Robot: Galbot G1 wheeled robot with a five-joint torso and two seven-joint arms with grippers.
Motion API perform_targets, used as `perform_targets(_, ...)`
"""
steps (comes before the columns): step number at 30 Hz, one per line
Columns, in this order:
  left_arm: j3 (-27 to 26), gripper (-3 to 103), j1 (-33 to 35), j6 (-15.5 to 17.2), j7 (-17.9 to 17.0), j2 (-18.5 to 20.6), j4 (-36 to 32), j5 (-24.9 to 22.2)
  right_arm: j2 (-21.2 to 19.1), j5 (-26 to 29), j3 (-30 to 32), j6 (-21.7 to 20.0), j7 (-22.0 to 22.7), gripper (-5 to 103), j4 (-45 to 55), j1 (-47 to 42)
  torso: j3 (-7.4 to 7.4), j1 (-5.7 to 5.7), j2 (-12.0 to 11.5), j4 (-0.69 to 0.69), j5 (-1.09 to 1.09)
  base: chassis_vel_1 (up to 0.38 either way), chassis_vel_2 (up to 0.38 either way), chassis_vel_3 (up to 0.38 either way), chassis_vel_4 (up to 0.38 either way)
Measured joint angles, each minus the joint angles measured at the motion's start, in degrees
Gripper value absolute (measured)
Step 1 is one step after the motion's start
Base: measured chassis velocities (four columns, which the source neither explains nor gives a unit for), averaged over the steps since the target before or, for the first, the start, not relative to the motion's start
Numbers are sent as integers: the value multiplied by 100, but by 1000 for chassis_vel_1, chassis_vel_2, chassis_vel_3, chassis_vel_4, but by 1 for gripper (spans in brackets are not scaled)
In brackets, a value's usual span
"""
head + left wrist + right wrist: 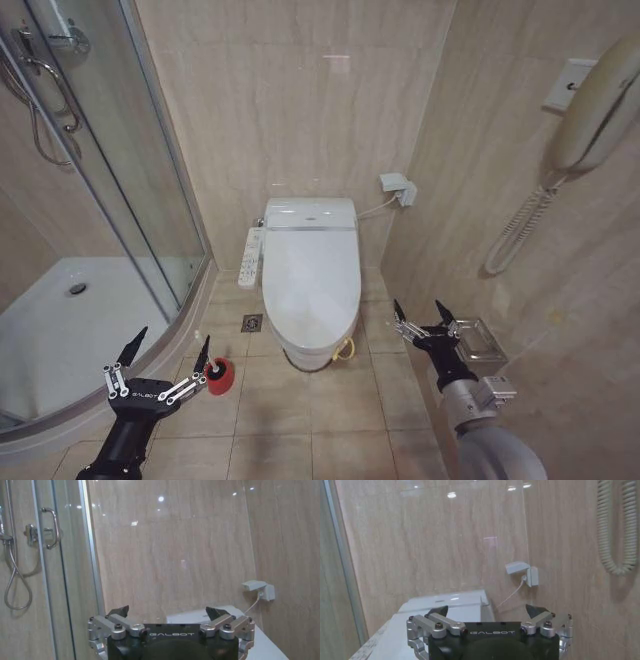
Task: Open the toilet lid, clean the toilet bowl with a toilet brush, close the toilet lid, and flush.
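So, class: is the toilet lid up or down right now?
Down. The toilet lid lies flat over the bowl, hiding the inside.

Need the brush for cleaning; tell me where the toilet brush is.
In the head view the toilet brush stands in its red holder on the floor, left of the toilet bowl's base, by the shower enclosure and just right of the left gripper.

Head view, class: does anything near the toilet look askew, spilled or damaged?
Nothing stands out. The toilet lid lies shut and level, the red brush holder stands upright on the floor beside the toilet, and no spill shows on the tiles.
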Motion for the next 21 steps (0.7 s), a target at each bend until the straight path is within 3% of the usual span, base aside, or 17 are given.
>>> perform_targets(21,0,100,0,0,0,0,0,0,38,29,-1,-17,0,100,23,-12,0,-1,0,-1,-1,-84,91,92,-85)
